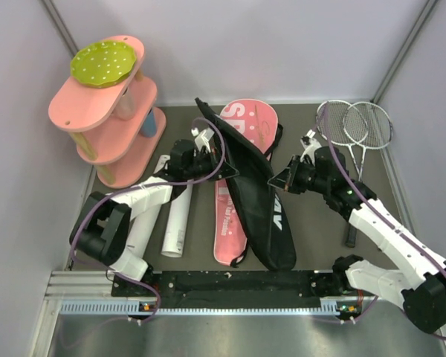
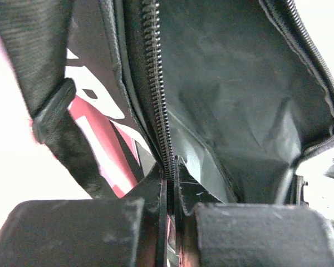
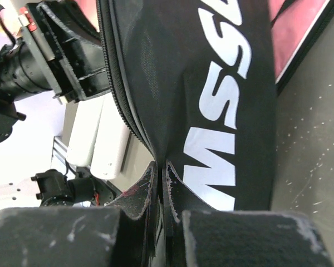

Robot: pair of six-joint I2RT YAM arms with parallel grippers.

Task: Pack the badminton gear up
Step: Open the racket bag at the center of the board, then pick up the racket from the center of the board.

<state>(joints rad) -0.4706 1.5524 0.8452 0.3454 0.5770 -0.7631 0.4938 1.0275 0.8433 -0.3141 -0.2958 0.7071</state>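
- Top external: the black bag (image 1: 249,201) is held open mid-table, over a separate pink bag. The rackets (image 1: 357,126) at far right and the tubes (image 1: 180,212) at left are both outside it.
- Left gripper (image 1: 206,141) is pinched tight on the bag's far-left edge, with the zip (image 2: 156,83) running into its fingers.
- Right gripper (image 1: 279,178) is clamped on the black bag's right edge.
- Risk: both holds are thin fabric nips, so pulling apart could slip one and drop the mouth shut.
- Risk: no arm is free to load, and releasing either would likely collapse the opening.
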